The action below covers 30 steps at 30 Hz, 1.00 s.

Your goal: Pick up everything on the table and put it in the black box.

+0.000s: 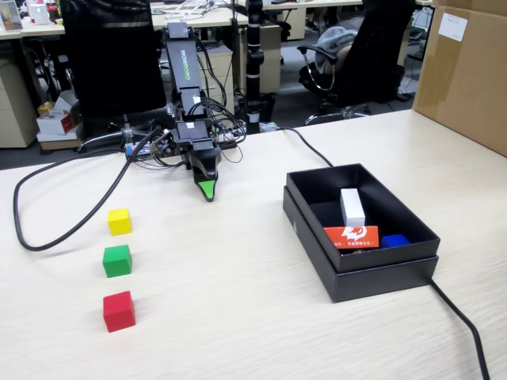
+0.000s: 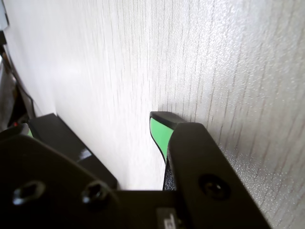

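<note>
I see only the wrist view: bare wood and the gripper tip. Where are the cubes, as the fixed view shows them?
Observer: In the fixed view they stand in a line left of the gripper: the yellow cube nearest it, then the green cube, then the red cube.
Operator: And the black box?
Observer: The black box is right of the gripper, apart from it.
Operator: Is it empty?
Observer: No. A white block, an orange-red card and something blue lie inside.

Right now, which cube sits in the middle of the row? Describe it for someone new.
In the fixed view, look left of the black box on the table. Three cubes line up there; the green cube sits between the yellow cube and the red cube.
</note>
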Motion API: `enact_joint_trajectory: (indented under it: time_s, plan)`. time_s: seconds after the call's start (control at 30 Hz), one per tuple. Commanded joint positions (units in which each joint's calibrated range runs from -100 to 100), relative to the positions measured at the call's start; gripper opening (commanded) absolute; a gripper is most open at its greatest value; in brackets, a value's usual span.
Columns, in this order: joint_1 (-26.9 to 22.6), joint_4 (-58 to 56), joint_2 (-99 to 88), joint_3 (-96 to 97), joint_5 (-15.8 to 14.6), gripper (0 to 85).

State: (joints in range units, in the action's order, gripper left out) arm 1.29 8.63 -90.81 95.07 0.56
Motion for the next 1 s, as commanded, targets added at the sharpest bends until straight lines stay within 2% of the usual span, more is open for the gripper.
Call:
enact_joint_trajectory:
  time_s: [0.0, 0.97]
  plan:
    - [0.0, -0.6, 0.1, 0.8, 0.1, 48.5]
    - [0.0, -0.6, 0.0, 0.8, 0.1, 47.7]
